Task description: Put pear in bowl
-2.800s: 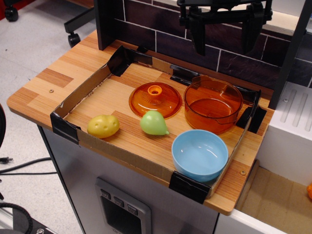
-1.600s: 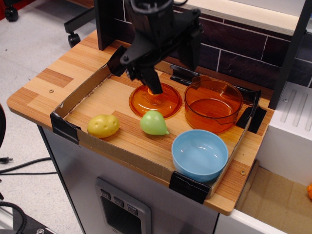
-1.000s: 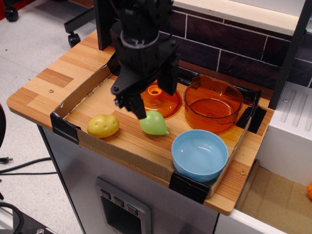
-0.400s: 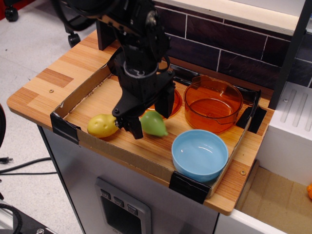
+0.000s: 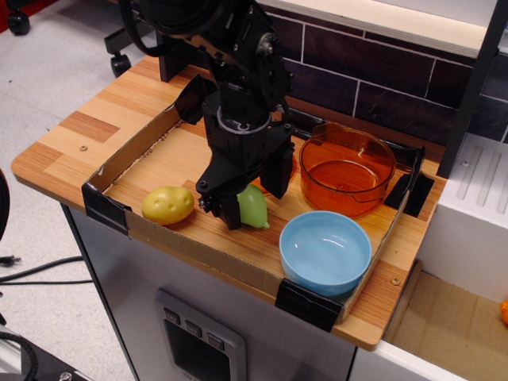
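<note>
One step looking underway: end effector point(image 5: 254, 190) is sitting down over the pear point(image 5: 253, 208), one finger point(image 5: 228, 208) showing on its left flank in view, the other point(image 5: 279, 171) behind and to the right. Jaws are standing apart with the pear between them; I can't tell whether they're actually pressing on it, so calling the grip unconfirmed. Pear is resting on the bench point(image 5: 71, 135) inside the cardboard tray point(image 5: 127, 151), just beside the yellow potato toy point(image 5: 168, 205) and near the blue bowl point(image 5: 325, 252), not touching either as far as I can see.

Bowl is sitting empty at the front right corner of the tray, so nothing delivered yet. Remaining, by my read: close on the pear, lift, carry right and forward to the bowl, release.

Arm is coming in from the back left, wrist pointing nearly straight down, body covering most of the orange lid point(image 5: 291, 163). Orange pot point(image 5: 347, 171) is standing clear to the right, behind the bowl. Risk I'm seeing: smooth tapered pear may be squirting out of the fingers on closing.
</note>
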`<state>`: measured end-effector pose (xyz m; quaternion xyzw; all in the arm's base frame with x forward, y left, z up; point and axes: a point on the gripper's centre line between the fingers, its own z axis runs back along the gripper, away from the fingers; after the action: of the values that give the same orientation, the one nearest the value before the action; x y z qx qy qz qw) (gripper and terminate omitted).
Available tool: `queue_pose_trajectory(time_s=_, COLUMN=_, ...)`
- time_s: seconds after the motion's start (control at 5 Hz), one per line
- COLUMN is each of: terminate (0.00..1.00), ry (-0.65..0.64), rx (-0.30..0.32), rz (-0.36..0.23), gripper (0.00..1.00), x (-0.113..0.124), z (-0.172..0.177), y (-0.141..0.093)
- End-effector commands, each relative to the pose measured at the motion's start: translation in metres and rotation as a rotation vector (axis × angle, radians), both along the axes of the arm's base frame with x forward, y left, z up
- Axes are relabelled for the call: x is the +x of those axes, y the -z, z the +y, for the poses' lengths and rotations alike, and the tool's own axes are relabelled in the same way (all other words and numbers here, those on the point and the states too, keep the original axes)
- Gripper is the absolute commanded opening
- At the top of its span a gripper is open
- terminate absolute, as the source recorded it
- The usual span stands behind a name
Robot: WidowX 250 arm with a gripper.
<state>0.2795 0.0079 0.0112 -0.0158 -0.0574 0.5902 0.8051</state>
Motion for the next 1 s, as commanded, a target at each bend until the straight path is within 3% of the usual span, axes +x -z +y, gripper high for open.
queue_pose_trajectory(time_s=0.0, terminate=0.00, ry=0.008, rx=-0.028, rz=-0.027, gripper=0.00, x=0.000, z=-0.005, y=-0.016)
queue_pose_trajectory(time_s=0.2, terminate=0.00, ry=0.065, rx=-0.030, rz=-0.038, gripper=0.00, x=0.002, z=0.001, y=-0.038)
queue_pose_trajectory(time_s=0.4, terminate=0.00, ry=0.106, rx=0.023, rz=-0.041, gripper=0.00, x=0.008, z=0.000, y=-0.073)
queue_pose_trajectory(time_s=0.6, terminate=0.00, ry=0.120, rx=0.002, rz=-0.088, gripper=0.00, x=0.005, z=-0.015, y=-0.083)
queue_pose_trajectory(time_s=0.8, terminate=0.00, ry=0.201, rx=-0.077, rz=0.028, gripper=0.00, x=-0.005, z=-0.046, y=-0.073)
